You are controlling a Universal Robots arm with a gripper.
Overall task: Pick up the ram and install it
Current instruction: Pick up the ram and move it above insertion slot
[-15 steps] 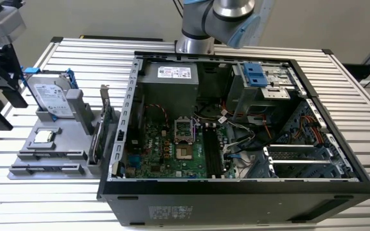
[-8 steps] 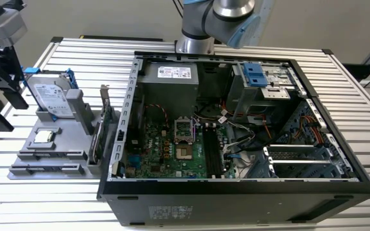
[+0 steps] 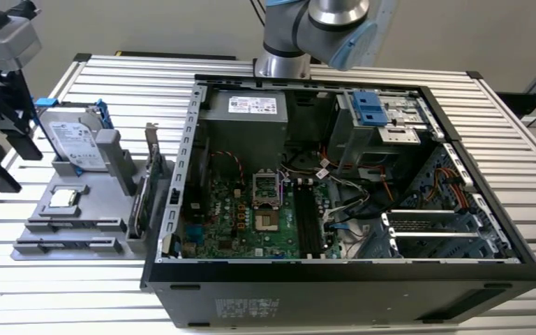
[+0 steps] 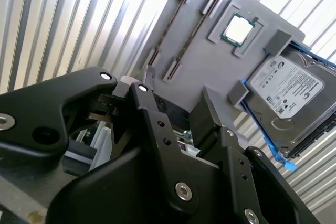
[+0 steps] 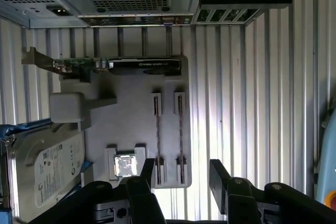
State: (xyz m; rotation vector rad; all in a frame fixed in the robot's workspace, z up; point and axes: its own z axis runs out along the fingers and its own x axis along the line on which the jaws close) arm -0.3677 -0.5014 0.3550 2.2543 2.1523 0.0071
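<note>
Two thin ram sticks stand on edge in the holders of a grey parts tray (image 3: 100, 209) at the exterior view's left, outside the computer case. In the first wrist view they run as narrow dark strips, one ram stick (image 5: 157, 140) beside the other ram stick (image 5: 180, 140). The second wrist view also shows a ram stick (image 4: 173, 24). My gripper (image 5: 182, 177) hangs open above the tray's ram end with nothing between its fingers, also seen as the gripper (image 3: 17, 167) and gripper (image 4: 176, 100). The motherboard's black memory slots (image 3: 307, 223) lie inside the case.
The open computer case (image 3: 193, 139) fills the middle of the table. On the tray sit a hard drive (image 3: 72, 143), a square silver processor chip (image 5: 126, 164) and a green expansion card (image 5: 131, 65) on edge near the case wall. The table is ribbed metal (image 3: 54, 293).
</note>
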